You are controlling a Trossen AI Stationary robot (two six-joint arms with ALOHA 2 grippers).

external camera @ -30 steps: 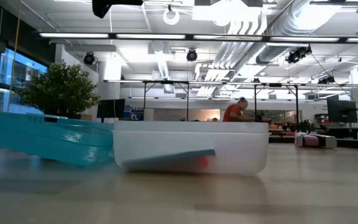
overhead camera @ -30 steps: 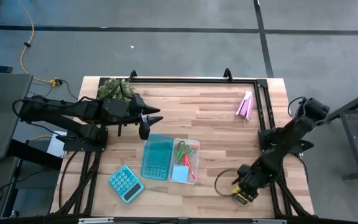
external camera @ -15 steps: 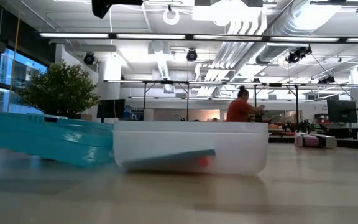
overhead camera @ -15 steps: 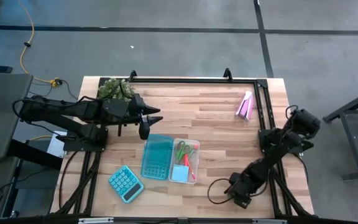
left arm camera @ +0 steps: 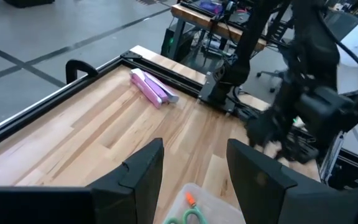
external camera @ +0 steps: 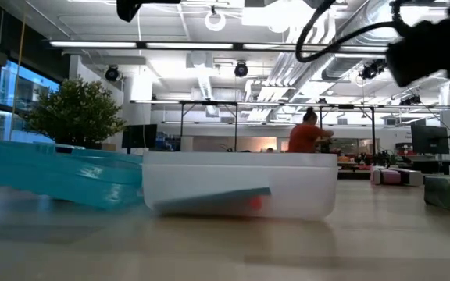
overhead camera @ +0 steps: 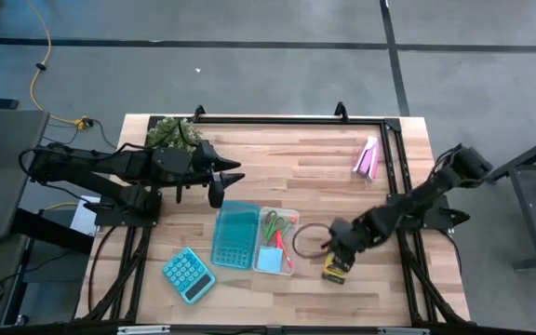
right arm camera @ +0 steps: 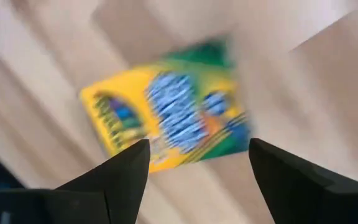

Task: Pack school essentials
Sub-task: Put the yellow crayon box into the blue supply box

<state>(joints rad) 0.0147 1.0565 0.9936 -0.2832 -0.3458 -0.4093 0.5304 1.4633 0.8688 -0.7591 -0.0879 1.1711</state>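
Beside the clear bin (overhead camera: 277, 240), where scissors (overhead camera: 278, 224) and a blue note pad (overhead camera: 269, 260) are already packed, the crayon box (overhead camera: 334, 270) is lying unpacked beneath the right gripper (overhead camera: 340, 249), whose fingers are spread apart around nothing, while the left gripper (overhead camera: 220, 183) is parked open behind the teal lid (overhead camera: 234, 234).

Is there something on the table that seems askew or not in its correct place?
Yes. The yellow-green crayon box lies tilted on the bare wood beside the clear plastic bin, not inside it, under the right tool. The bin's teal lid rests slanted against its edge.
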